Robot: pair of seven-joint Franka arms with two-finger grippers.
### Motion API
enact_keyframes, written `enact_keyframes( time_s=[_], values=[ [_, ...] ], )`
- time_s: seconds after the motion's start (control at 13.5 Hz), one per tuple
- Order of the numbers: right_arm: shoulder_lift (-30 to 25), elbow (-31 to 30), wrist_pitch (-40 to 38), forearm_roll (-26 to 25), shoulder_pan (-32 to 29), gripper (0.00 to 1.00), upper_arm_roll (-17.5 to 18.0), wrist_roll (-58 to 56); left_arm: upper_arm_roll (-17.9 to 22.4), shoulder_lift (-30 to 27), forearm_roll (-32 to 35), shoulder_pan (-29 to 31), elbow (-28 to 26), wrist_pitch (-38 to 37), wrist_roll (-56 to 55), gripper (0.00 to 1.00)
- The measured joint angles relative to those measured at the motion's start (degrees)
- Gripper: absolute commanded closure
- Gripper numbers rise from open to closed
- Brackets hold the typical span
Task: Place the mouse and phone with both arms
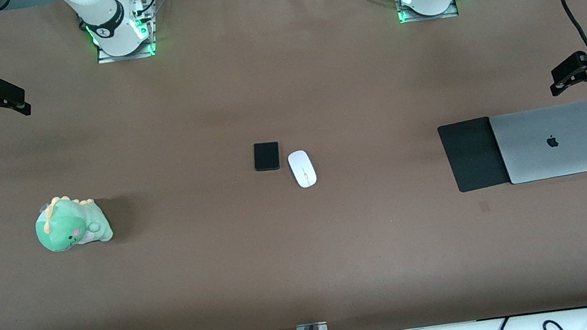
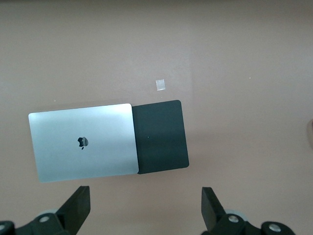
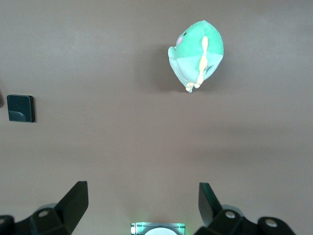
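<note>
Table (image 1: 309,267): brown; mouse (image 1: 302,169) and phone (image 1: 266,156) side by side mid-table, untouched.
Left pincer (image 1: 564,79): spread, empty, above laptop (image 1: 552,141).
Right pincer (image 1: 15,100): spread, empty.
Progress: nothing placed yet.

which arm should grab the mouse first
Left, probably. The mouse lies beside the phone, on the side toward the left arm's end, where the mouse pad is. The left gripper hangs open above the laptop; the right gripper is open too.

We read no words or numbers anywhere. We find 1 sign only: a dark apple logo (image 1: 552,141) in the middle of the closed silver laptop's lid (image 1: 577,157); we see it from the left wrist too.
</note>
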Motion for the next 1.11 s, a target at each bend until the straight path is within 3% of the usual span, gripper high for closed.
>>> enact_keyframes(
  time_s=[1.11],
  values=[
    [-0.1,0.5,-2.2,0.0,0.0,0.0,0.0,0.0,0.0,0.2,0.0,0.0,0.0,0.0,0.0,0.0]
  ],
)
